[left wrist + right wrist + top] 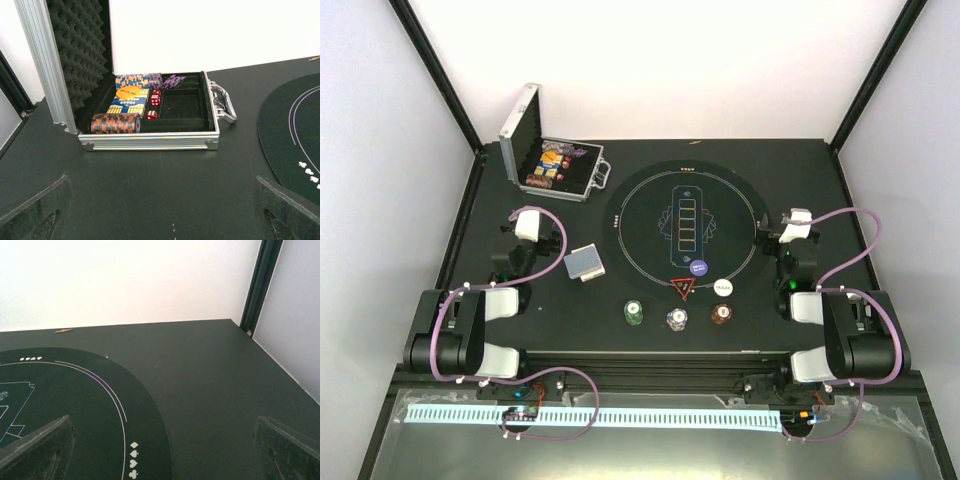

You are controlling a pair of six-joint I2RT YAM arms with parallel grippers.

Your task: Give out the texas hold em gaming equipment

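On the black table's near half lie a stack of green chips (634, 313), a stack of blue-white chips (677, 320) and a stack of dark red chips (721, 314). Just behind them are a red triangular marker (682, 288), a purple button (698, 267) and a white button (722, 287), on the near edge of the round mat (688, 222). A blue-grey card deck (584, 263) sits left of the mat. My left gripper (532, 232) (165, 210) is open and empty, facing the case. My right gripper (788, 235) (165, 450) is open and empty over the mat's right edge.
The silver case (552, 160) (150, 142) stands open at the back left, lid upright. Inside are rows of chips (116, 123), red dice (152, 102) and an orange button (128, 92). Black frame posts and white walls close the back corners.
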